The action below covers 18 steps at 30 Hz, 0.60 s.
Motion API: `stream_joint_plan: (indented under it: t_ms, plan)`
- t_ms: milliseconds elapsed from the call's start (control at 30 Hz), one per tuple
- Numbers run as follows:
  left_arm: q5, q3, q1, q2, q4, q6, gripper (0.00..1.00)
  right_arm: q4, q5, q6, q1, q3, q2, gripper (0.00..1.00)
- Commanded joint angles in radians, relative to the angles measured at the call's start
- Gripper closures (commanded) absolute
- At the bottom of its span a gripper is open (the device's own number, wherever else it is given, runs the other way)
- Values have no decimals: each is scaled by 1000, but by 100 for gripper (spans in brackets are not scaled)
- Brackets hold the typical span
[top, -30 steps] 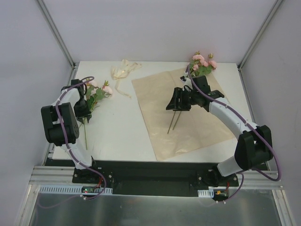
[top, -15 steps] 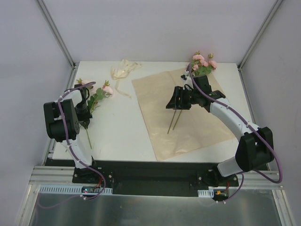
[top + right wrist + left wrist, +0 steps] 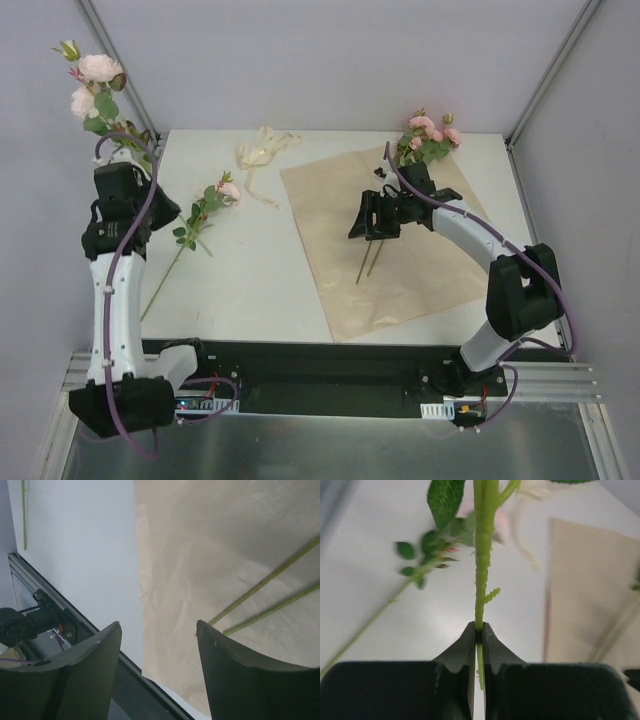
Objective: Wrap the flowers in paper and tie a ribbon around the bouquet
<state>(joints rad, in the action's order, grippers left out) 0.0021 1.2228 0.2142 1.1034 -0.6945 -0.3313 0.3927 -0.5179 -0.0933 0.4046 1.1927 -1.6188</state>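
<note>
1. Your left pincer is squeezed shut on a green stem. It holds that pink flower up high in the air, over the far left corner of the table.
2. Your right pincer has its jaws wide apart and holds nothing. It hangs well above the paper, over two thin stems.
3. Those stems belong to the flowers that lie on the paper. Their pink heads poke out past its far edge, on the right.
4. One loose flower lies flat on the table at the left, well apart from the paper.
5. The ribbon sits in a loose heap on the far side, just left of the paper. Nothing touches it.
6. I think you are near the start. The paper lies flat and not rolled, and the flowers are not all together. You need to bring the held flower and the loose flower to the paper, roll it up, then tie the ribbon.
</note>
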Motion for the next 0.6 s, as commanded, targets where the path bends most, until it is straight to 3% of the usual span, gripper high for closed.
stream_joint_plan:
  t_ms: [0, 67, 133, 267, 333, 500, 567]
  plan:
    - [625, -240, -114, -123, 373, -211, 100, -116, -187, -2, 48, 3, 58, 29]
    - [609, -327, -290, -169, 536, -314, 100, -258, -309, -55, 118, -36, 89, 21]
    - [535, -428, -381, -209, 723, -388, 100, -333, -353, -95, 172, -77, 131, 19]
    - [498, -601, -550, -183, 1073, -572, 100, -459, -257, -143, 307, -148, 197, 16]
    - [452, -620, -646, -139, 1124, -580, 100, -462, -202, -146, 338, -180, 211, 16]
    - [423, -612, -745, -68, 1179, -589, 100, -528, -123, -232, 373, -277, 232, 19]
    - [447, -606, -760, -42, 1199, -589, 100, -531, -119, -250, 378, -283, 214, 31]
